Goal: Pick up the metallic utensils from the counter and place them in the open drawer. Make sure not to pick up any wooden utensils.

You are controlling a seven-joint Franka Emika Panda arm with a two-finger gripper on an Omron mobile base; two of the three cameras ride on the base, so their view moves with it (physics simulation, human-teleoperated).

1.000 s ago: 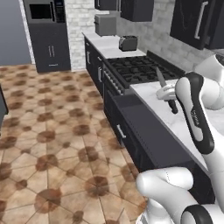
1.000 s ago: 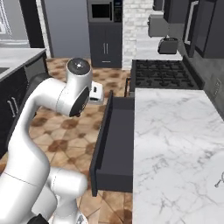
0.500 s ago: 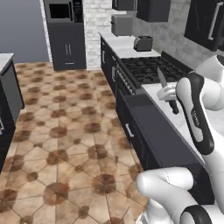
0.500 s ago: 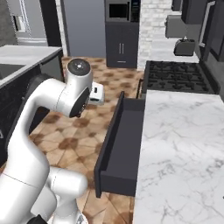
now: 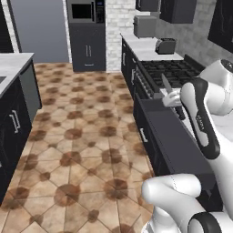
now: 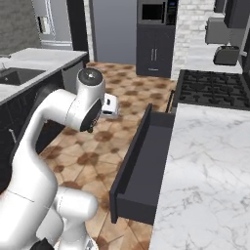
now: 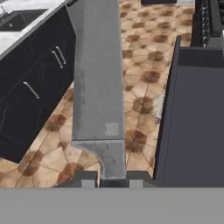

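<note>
One knife [image 7: 98,87] clamped in gripper [image 7: 112,177] (blade up), arm bent high beside open drawer [image 6: 141,166].

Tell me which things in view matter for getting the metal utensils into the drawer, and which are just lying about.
For the job:
- small knife with silver blade and black handle, clamped in the two-finger gripper
- wide dark charcoal open drawer
- white marble counter beside the stove

Lying about:
- grey toaster
- black stove
- dark built-in microwave
</note>
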